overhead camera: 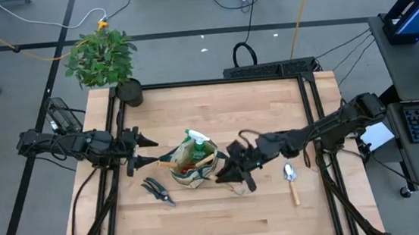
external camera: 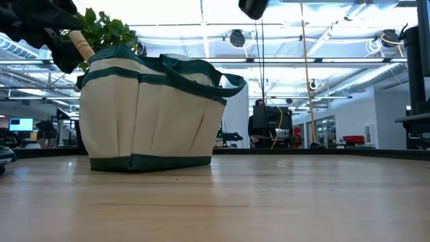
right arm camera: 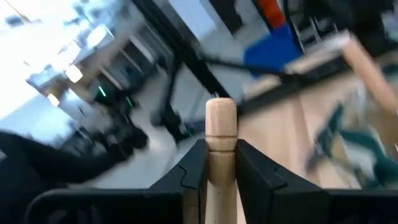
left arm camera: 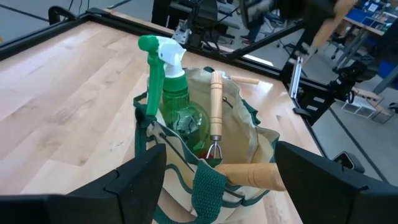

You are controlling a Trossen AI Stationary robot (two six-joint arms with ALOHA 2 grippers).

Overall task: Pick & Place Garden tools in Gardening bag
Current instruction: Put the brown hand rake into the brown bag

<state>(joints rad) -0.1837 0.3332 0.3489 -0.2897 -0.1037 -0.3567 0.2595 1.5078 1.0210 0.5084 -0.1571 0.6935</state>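
The beige gardening bag with green trim [overhead camera: 187,169] stands at the table's middle, also in the low view [external camera: 151,111]. In it stand the green spray bottle [left arm camera: 177,93], a wooden-handled rake [left arm camera: 216,99] and another wooden handle [left arm camera: 249,174]. My left gripper [overhead camera: 148,149] is open and empty, just left of the bag. My right gripper [overhead camera: 231,170], just right of the bag, is shut on a wooden-handled tool [right arm camera: 221,143]; its head shows in the high view. Black pruning shears [overhead camera: 157,190] lie flat near the bag's left. A silver trowel [overhead camera: 291,179] lies flat at the right. My right gripper pinches the tool's wooden handle [right arm camera: 221,163] between its two fingers [right arm camera: 189,171], a little below the handle's rounded free end [right arm camera: 221,118]. The handle runs across the fingers, and its end sticks out past them.
A potted green plant [overhead camera: 101,57] in a black pot [overhead camera: 129,92] stands at the far left corner. Black frame rails [overhead camera: 314,101] run along the table's edges. Bare wood lies along the near edge [overhead camera: 219,223].
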